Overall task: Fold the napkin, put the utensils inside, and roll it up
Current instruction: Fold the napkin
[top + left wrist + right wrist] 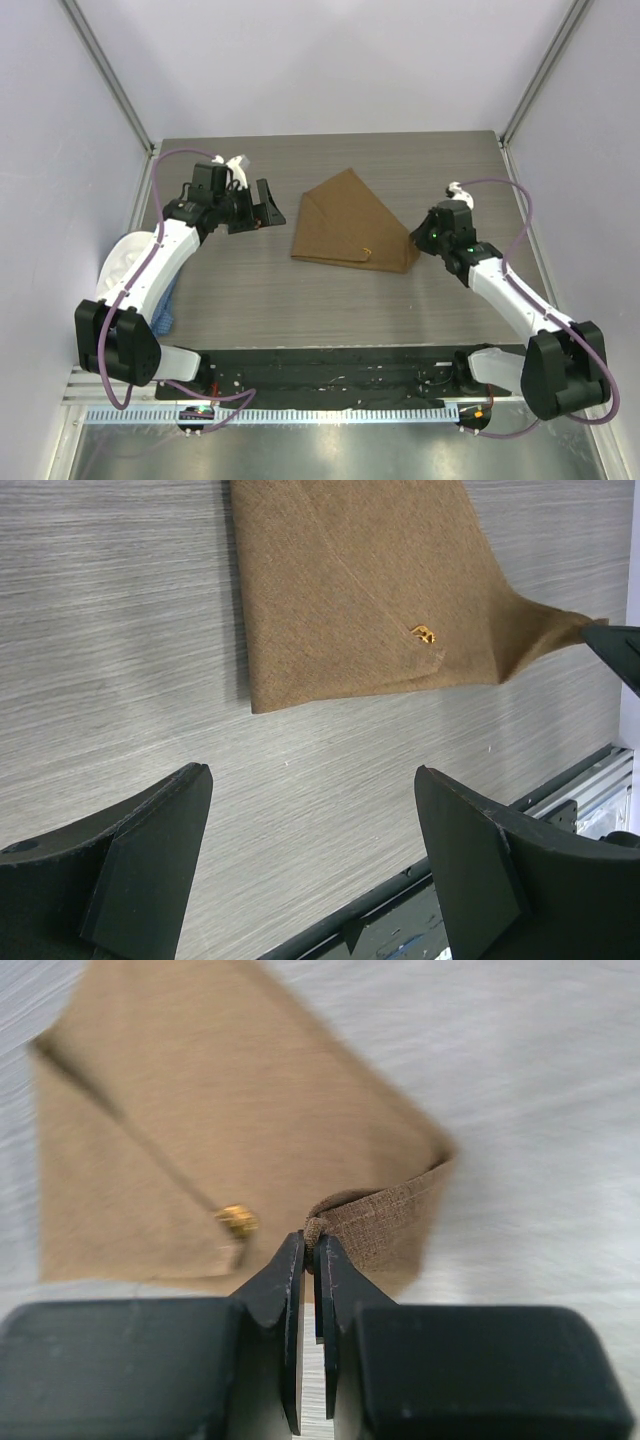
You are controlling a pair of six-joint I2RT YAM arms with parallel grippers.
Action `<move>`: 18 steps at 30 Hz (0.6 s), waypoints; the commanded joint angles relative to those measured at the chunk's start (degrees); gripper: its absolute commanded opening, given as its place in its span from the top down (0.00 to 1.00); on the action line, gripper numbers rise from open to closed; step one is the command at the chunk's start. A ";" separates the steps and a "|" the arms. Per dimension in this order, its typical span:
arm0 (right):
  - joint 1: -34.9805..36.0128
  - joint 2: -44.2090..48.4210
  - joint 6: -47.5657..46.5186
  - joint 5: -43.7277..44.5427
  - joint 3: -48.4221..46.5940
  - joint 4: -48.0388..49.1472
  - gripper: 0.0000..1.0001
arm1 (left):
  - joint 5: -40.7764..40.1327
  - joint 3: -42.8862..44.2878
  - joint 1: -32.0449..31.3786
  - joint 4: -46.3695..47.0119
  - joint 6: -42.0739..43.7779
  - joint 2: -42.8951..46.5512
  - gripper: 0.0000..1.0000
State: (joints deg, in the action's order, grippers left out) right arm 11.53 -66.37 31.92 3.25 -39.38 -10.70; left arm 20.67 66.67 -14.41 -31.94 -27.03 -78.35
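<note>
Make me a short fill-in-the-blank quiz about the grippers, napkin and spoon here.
1. The right gripper pinches a ___ of the tan napkin.
2. The left gripper, clear of the napkin, is ___ rather than shut.
3. A bit of the ___ spoon peeks from the fold.
Missing words: corner; open; gold.

You have one tan napkin point(345, 225), one gold spoon point(366, 250) with only its tip showing, one blue cloth point(167, 302), one counter point(300, 300), and two pincers: the left pincer point(272, 205) and the right pincer point(413, 240).
</note>
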 commanded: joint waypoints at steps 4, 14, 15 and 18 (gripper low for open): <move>12.36 -9.11 1.48 3.87 -8.25 7.35 0.99 | 1.75 -0.49 0.70 2.32 -0.84 1.44 0.13; 24.85 -24.68 3.76 1.15 -18.45 15.18 0.99 | 1.57 -0.93 1.49 2.41 -1.01 1.79 0.13; 25.90 -26.08 4.02 0.89 -19.67 15.44 0.99 | 1.57 -0.93 1.58 2.41 -1.01 1.88 0.13; 27.92 -28.02 4.38 0.10 -21.26 16.23 0.99 | 1.75 -1.02 1.76 2.59 -1.10 1.88 0.13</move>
State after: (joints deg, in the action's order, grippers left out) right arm 36.99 -93.17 34.74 4.12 -56.34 0.03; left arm 21.08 65.63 -13.23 -31.48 -28.05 -78.35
